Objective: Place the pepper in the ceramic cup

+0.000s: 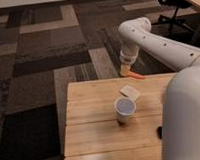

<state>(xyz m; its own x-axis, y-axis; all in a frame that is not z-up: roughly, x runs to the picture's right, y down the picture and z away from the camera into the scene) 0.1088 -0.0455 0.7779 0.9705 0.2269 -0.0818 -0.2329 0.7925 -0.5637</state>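
Observation:
The pepper (pixel 137 76) is small and orange-red and is held in my gripper above the far edge of the wooden table (pixel 91 135). The ceramic cup (pixel 125 109) is white with a pale bluish inside and stands upright near the table's middle, with nothing visible in it. My gripper (pixel 125 70) hangs from the white arm (pixel 157 39) holding the pepper by its left end, at the table's far edge, well behind the cup.
A flat white rectangular block (pixel 130 91) lies between the pepper and the cup. A small dark object (pixel 159 132) sits by my white body (pixel 188 120), which hides the table's right side. A chair (pixel 173 3) stands at the back right on patterned carpet.

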